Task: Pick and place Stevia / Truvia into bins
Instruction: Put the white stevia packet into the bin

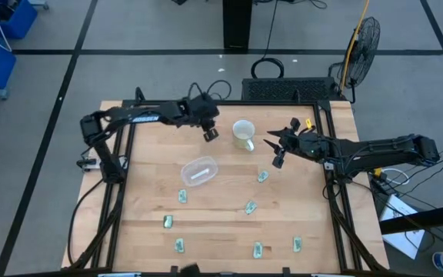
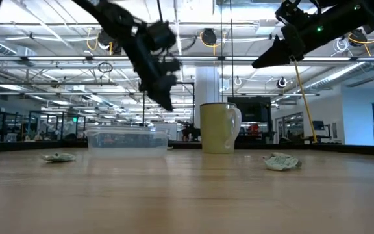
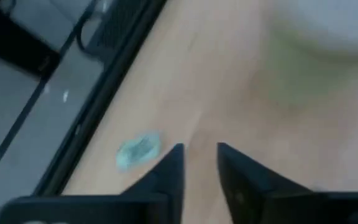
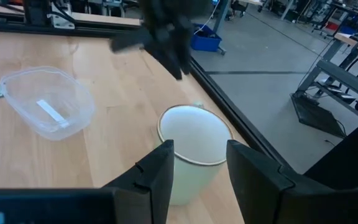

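Several pale green sweetener packets lie flat on the wooden table, among them one (image 1: 262, 176) near the middle and one (image 1: 182, 196) near the clear oval container (image 1: 208, 163). The container has a thin white label (image 4: 50, 111). My left gripper (image 1: 211, 134) hangs above the table between the container and the white mug (image 1: 243, 135), narrowly open and empty. Its wrist view (image 3: 201, 165) shows one packet (image 3: 138, 150) beside a fingertip near the table's edge. My right gripper (image 1: 274, 151) is open and empty, raised to the right of the mug (image 4: 191, 146).
The white mug (image 2: 219, 127) stands upright between the two grippers. A small yellow object (image 1: 308, 122) lies at the far right. A black frame (image 1: 125, 192) borders the table. More packets lie along the near edge, such as one (image 1: 258, 249).
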Robot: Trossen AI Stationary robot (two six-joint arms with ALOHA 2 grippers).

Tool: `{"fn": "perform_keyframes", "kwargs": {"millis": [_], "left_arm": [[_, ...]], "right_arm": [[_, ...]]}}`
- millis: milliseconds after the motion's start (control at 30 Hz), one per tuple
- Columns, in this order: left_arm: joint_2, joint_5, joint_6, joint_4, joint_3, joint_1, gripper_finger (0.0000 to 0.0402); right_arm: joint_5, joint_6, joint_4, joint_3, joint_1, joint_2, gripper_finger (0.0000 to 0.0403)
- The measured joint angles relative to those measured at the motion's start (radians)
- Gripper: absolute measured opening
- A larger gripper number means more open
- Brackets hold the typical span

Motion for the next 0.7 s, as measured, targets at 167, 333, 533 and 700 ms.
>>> {"fn": "perform_keyframes", "kwargs": {"millis": [167, 333, 533, 700], "left_arm": [[0.09, 0.045, -0.017, 0.042, 0.0, 0.125, 0.0179], [0.154, 0.058, 0.054, 0.118, 0.0, 0.188, 0.0176], [0.226, 0.145, 0.059, 0.169, 0.0, 0.239, 0.0139], [0.277, 0.149, 0.058, 0.186, 0.003, 0.262, 0.0135]], "right_arm": [[0.0, -0.027, 0.033, 0.0, 0.0, 0.0, 0.0141], [0.0, -0.062, 0.057, 0.0, 0.0, 0.0, 0.0141], [0.0, -0.079, 0.067, 0.0, 0.0, 0.0, 0.0141], [0.0, -0.079, 0.07, 0.0, 0.0, 0.0, 0.0141]]}}
